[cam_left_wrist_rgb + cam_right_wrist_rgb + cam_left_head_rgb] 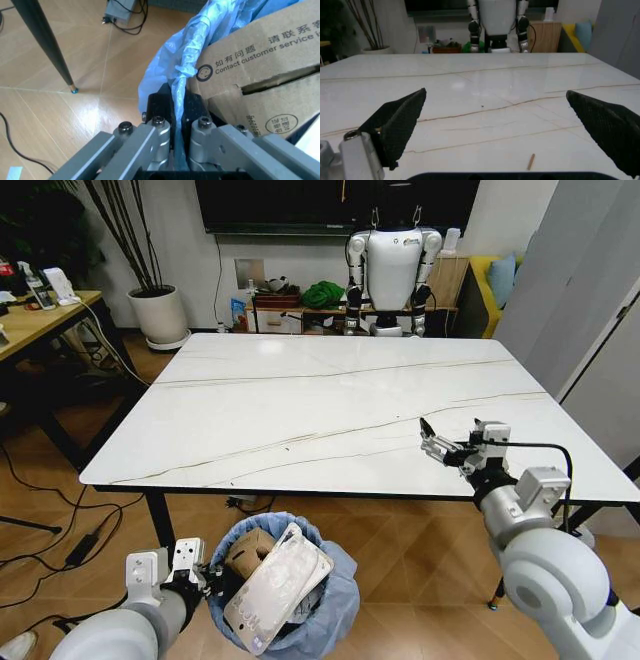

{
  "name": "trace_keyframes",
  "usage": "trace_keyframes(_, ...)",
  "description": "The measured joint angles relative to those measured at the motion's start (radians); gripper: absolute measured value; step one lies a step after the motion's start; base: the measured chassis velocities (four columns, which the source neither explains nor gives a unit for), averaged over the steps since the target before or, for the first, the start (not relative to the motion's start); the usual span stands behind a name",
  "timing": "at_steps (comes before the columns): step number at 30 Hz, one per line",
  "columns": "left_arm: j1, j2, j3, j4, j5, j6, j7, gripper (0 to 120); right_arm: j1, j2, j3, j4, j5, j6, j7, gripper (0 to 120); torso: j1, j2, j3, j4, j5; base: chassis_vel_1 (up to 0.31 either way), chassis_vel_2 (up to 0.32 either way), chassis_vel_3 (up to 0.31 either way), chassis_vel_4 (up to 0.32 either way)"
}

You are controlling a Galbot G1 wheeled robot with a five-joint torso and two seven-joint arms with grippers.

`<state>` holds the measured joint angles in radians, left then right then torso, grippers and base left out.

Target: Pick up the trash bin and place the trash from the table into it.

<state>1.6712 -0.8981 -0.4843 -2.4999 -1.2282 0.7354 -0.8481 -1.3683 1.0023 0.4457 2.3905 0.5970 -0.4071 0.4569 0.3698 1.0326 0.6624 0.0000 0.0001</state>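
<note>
We see the trash bin point(285, 600) on the wooden floor just in front of the table's point(300, 410) near edge, lined with its crinkled blue bag point(185, 52). Our left gripper point(200, 578) sits at the bin's left rim, jaws clamped together on a fold of that bag. Inside the bin rest a brown cardboard box point(260, 78) and a clear plastic wrapper point(275, 585) poking above the rim. Our right gripper point(440, 448) hovers over the table's near right part, jaws spread wide apart and holding nothing. A thin brown stick point(531, 161) lies on the marble close to it. Beyond the far edge stands 1 white robot point(392, 265), and a white planter point(160, 315) sits at the far left.
</note>
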Motion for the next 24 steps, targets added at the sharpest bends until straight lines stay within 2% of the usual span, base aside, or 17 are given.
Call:
trace_keyframes(6,0.013,-0.013,-0.002,0.000,0.032,0.000,0.019,0,-0.118,0.069,0.014,0.033,-0.099,0.038,-0.039,100,0.000,0.000,0.000,-0.0001,-0.0002,0.000,0.000,0.000,0.000)
trace_keyframes(12,0.006,-0.005,-0.017,0.000,0.037,0.000,0.026,0,-0.242,0.209,-0.024,0.012,-0.273,0.148,-0.053,100,0.000,0.000,0.000,-0.0001,-0.0002,0.000,0.000,0.000,0.000)
trace_keyframes(18,-0.004,-0.010,-0.009,0.000,0.028,0.000,0.022,0,-0.281,0.242,-0.034,-0.010,-0.352,0.210,-0.066,100,0.000,0.000,0.000,0.0000,-0.0003,0.000,0.000,0.000,0.000)
trace_keyframes(24,-0.002,-0.012,-0.008,0.000,0.011,0.000,0.002,0,-0.293,0.235,-0.029,-0.009,-0.346,0.213,-0.066,100,-0.004,-0.009,-0.005,0.0000,-0.0003,0.000,0.000,0.000,0.000)
